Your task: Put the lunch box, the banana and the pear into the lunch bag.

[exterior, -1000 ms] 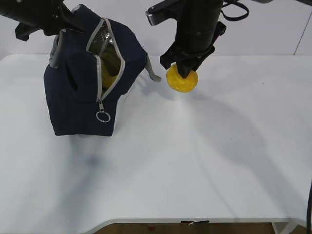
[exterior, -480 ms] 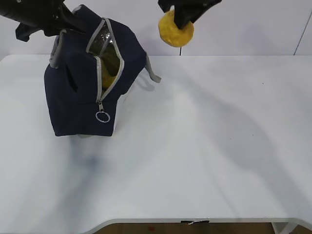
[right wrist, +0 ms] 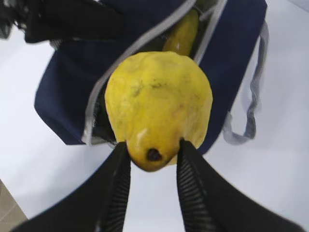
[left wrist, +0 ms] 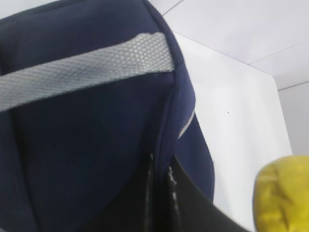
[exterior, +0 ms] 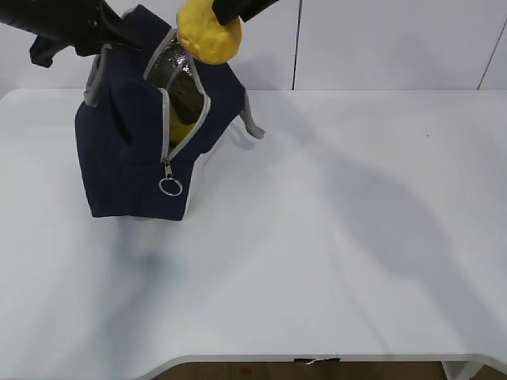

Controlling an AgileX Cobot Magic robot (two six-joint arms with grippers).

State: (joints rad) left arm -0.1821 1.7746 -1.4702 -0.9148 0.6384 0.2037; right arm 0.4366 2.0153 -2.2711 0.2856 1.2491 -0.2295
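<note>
pear (right wrist: pixel 158 108): hanging in the air right over the bag's mouth, pinched near its stem end. In the exterior view it sits at about 12 o'clock from the zip opening, not touching the fabric as far as the pictures show.

right gripper (right wrist: pixel 151 155): clamped on the pear, one ribbed finger on each side of the narrow end. The hold is high on the fruit, so most of the weight hangs past the fingers.

left gripper: can't actually see the fingers in the exterior view or its own wrist view, only navy fabric and a grey strap up close. Judging by how the bag's top is propped up at 11 o'clock, it's pinched shut on the bag and holding the mouth up.

lunch bag (exterior: pixel 127 162): standing on the table (exterior: pixel 333 261), zip undone, ring pull (exterior: pixel 169 187) dangling at 6 o'clock of the opening, silver lining showing.

banana (right wrist: pixel 181 35): already inside, yellow curve visible through the gap, just behind the pear in the right wrist view.

lunch box: can't make it out from here; may be deeper in the bag.

step in hand: dropping the pear through the slot.

how to do it well: the opening is narrow and slanted, so line the pear up with the long axis of the zip, go down slowly past the grey zipper edges, and let go only once it's below the rim. Aim beside the banana, not on top of it. The left arm should hold the top steady so the slot doesn't collapse.
</note>
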